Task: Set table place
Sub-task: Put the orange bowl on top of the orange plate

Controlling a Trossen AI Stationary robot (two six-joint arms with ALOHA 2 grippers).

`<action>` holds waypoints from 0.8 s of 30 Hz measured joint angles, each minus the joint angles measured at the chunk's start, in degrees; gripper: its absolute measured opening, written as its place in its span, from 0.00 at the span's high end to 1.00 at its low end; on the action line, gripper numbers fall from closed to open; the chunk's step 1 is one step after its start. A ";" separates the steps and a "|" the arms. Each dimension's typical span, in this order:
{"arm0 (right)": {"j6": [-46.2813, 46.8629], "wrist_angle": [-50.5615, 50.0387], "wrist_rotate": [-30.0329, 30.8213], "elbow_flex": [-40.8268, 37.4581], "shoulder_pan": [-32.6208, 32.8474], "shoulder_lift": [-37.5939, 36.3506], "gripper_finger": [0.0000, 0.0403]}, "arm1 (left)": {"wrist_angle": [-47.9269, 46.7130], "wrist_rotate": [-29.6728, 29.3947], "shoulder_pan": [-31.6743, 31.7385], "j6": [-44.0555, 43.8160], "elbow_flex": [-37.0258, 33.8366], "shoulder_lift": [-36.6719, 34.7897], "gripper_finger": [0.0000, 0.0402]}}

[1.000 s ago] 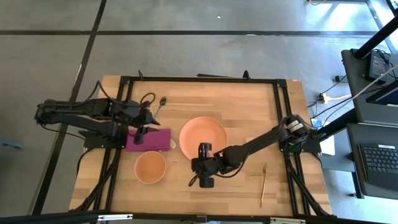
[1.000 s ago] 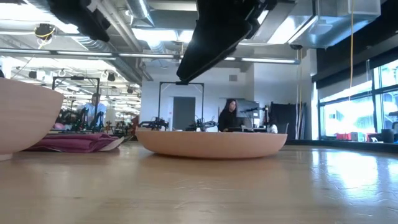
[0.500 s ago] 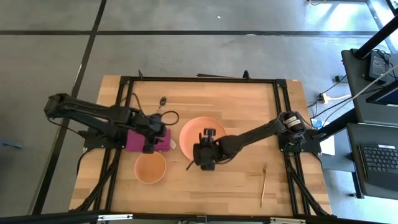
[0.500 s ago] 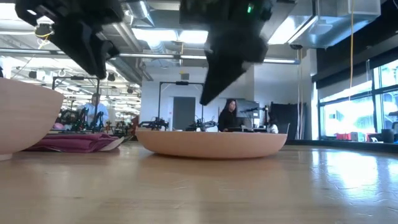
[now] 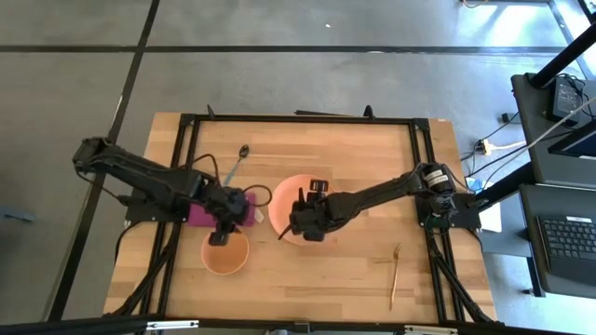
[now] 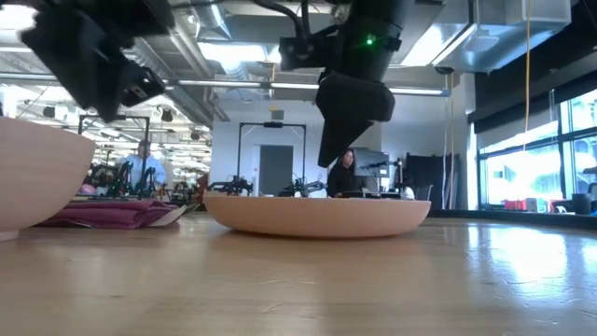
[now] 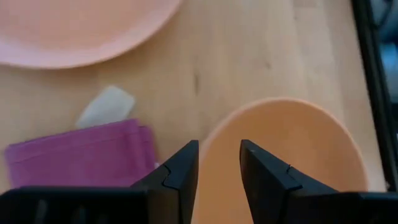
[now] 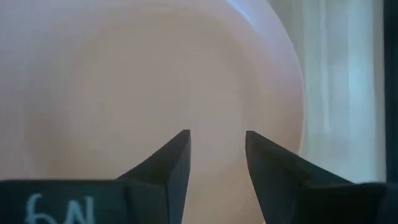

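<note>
Across the middle of the table (image 5: 372,154): light wood planks inside a black frame, two dark arms reaching in from either side. Near the centre, the plate (image 5: 291,191), round and salmon-orange, flat on the wood and partly covered by the right arm's wrist. Just toward the front-left of it, the smaller matching bowl (image 5: 226,256), upright and close to the front edge. Touching neither dish, the napkin (image 5: 200,212), magenta and folded, between bowl and back half of the table, with a pale scrap at its plate-side corner. Farther back, the spoon (image 5: 237,160) (dark bowl end, bluish handle), lying at a slant. Well apart from all these, near the front-right corner, the fork (image 5: 395,274), slim and gold, lying alone.

Over the plate, the right gripper (image 8: 216,163), fingers parted with a clear gap, nothing between them, hovering above the dish in the low view. Over the bowl's back rim, the left gripper (image 7: 219,171), fingers likewise spread and empty, one on each side of the rim line.
</note>
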 joint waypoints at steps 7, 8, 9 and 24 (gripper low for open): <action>0.46 0.04 -0.60 0.00 0.56 0.00 0.62 | -0.67 -6.57 -6.17 0.60 0.02 -0.01 0.73; 0.95 0.04 -0.73 0.00 0.59 0.00 0.62 | -0.98 -8.34 -6.60 1.12 0.02 -0.01 0.73; 1.34 0.07 -0.82 0.00 0.59 0.00 0.62 | -1.28 -9.78 -6.87 1.68 0.02 -0.01 0.73; 8.87 0.17 -1.76 0.00 2.61 0.00 0.62 | -3.60 -11.87 -6.59 3.64 0.02 0.47 0.73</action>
